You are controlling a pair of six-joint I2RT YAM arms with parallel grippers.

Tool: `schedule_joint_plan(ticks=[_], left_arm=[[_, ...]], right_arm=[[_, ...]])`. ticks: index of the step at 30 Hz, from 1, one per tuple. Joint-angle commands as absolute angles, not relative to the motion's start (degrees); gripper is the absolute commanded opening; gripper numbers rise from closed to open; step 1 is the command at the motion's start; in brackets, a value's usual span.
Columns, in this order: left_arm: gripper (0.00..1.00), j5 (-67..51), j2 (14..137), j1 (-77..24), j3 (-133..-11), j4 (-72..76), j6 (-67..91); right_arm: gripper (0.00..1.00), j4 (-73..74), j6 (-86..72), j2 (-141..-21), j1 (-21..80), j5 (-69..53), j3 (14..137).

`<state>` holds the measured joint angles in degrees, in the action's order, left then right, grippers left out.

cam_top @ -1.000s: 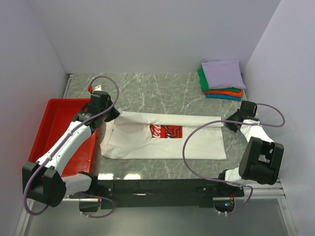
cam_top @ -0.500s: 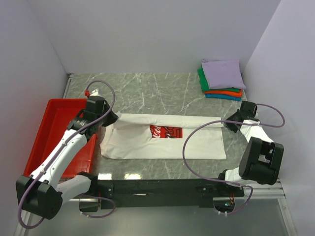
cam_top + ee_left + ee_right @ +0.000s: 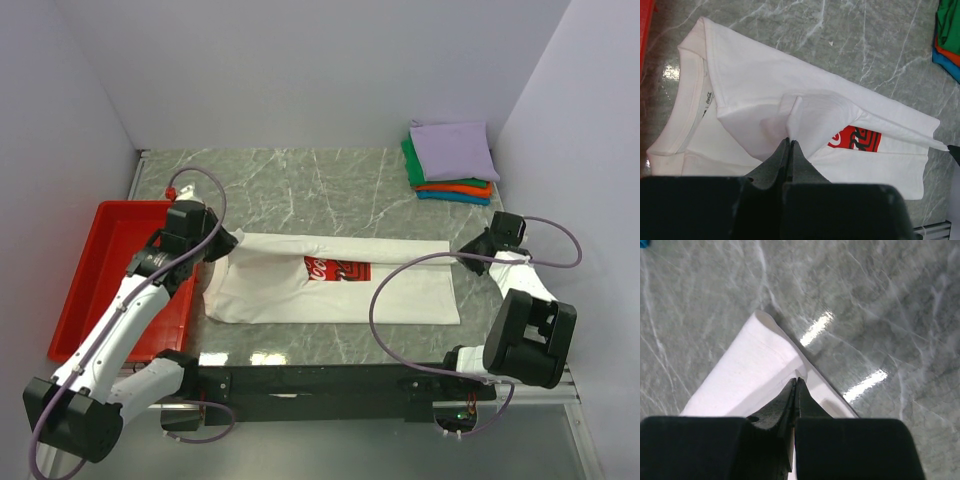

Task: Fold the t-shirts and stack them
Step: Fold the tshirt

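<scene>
Red tray (image 3: 95,262): sat at the left end of the counter (image 3: 320,185), under the left arm; nothing could be seen inside it.
Left hand (image 3: 790,145): pinched tight on a peak of cloth at the collar end of the white t-shirt (image 3: 330,292).
White t-shirt: lay sideways mid-counter, collar (image 3: 687,116) to the left, with its far long edge turned over and stretched as a band between the two hands.
Right hand (image 3: 795,382): closed on the folded corner at the hem end, just off the counter.
Stack of folded tees (image 3: 452,160): far right corner, lavender on top, then green, orange and teal edges; well apart from the white shirt.
Risk, left: the pinch held little cloth, so a pull could slip it out and drop the fold crooked.
Risk, middle: uneven tension between the hands would likely skew the fold line or drag the whole shirt.
Risk, right: the hem corner was thin in the grip, so it could slip out the same way.
Writing: red chest print (image 3: 337,268) carried white script, half covered by the fold, so only part of Coca-Cola showed; the neck label (image 3: 707,99) was too small to read.
</scene>
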<state>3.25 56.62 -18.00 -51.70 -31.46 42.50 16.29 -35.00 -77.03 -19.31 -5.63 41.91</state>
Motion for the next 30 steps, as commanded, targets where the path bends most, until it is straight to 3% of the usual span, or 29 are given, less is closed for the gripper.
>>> schedule_joint_plan(ticks=[1,12,14,15,16,18,23,30], left_arm=[[0.00,2.3,54.2,-18.1,-50.7,-31.7,41.7],[0.00,-1.1,50.6,-18.1,-42.1,-30.1,44.7],[0.00,-2.2,50.0,-18.1,-40.8,-29.7,45.6],[0.00,-2.8,49.8,-18.1,-39.6,-29.4,46.0],[0.00,-3.6,49.5,-18.1,-38.9,-29.1,46.2],[0.00,-5.4,49.3,-18.1,-36.9,-28.0,47.3],[0.00,-6.6,49.0,-18.1,-35.5,-27.7,48.0],[0.00,-9.0,48.9,-18.1,-34.2,-28.3,49.6]], right_arm=[[0.00,15.6,-34.2,-74.7,-20.1,-6.0,40.4],[0.01,14.2,-33.9,-74.4,-21.4,-8.0,37.3],[0.14,14.5,-33.8,-74.0,-21.5,-8.8,37.3],[0.32,14.7,-33.8,-72.8,-21.5,-9.1,37.2],[0.41,14.6,-33.9,-72.1,-21.5,-9.3,37.1],[0.51,15.3,-33.8,-70.1,-21.5,-9.2,37.1],[0.51,14.9,-34.3,-66.7,-19.3,-11.6,36.4],[0.50,14.7,-38.0,-71.7,4.0,-2.5,41.3]])
